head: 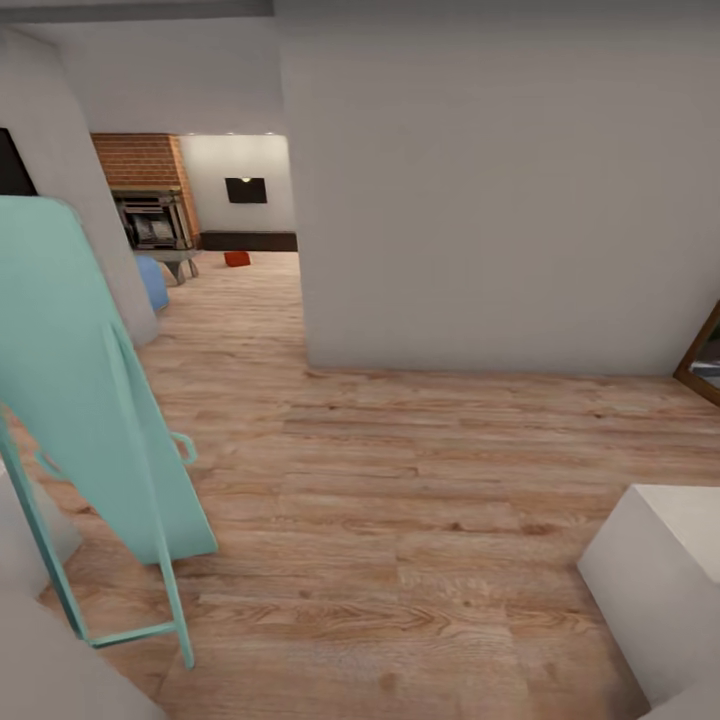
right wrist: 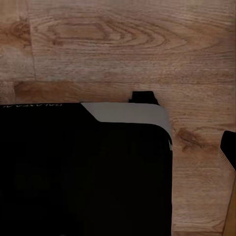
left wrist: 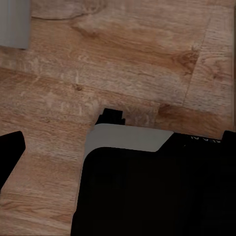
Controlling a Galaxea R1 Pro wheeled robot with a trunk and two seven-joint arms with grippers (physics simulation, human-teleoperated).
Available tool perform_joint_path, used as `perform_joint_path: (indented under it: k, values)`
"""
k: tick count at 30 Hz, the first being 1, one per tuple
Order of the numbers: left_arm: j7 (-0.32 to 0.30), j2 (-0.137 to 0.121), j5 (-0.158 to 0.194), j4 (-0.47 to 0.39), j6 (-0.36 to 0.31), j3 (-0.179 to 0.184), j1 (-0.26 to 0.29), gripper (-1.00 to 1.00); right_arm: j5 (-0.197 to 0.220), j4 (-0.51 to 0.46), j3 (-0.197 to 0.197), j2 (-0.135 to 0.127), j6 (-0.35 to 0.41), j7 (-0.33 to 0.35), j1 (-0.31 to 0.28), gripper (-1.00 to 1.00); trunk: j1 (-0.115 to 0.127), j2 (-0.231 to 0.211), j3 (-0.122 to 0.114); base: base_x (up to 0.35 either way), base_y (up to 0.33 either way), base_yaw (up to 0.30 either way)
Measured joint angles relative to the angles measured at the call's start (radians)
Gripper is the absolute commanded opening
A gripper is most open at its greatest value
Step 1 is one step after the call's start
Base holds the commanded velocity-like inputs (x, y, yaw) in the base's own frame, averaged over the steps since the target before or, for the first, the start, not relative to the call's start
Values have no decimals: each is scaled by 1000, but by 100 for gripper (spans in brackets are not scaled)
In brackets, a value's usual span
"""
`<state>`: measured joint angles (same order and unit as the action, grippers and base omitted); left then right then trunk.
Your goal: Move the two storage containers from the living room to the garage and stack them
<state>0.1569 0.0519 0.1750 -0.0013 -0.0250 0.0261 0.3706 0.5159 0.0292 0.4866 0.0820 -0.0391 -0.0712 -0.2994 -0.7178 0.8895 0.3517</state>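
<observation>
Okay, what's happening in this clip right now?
The robot is in transit and handling nothing. In the head view it faces a white wall on a wood plank floor, with a teal board at its left. Through the opening, a small red-orange container sits on the floor near the brick fireplace. Both wrist views look down at plank floor and the robot's dark base.

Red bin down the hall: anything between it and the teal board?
Head view: mostly bare wood floor runs from the teal board toward the red bin. A white wall corner and a blue sofa edge border that stretch on the left.
</observation>
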Motion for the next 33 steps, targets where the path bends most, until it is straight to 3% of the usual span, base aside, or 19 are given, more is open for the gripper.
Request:
perform_joint_path:
  k: [33]
  values:
    - [0, 0, 1, 0, 0, 0, 0, 100, 0, 0, 0, 0, 0, 0, 0, 100, 0, 0, 0, 323, 0, 0]
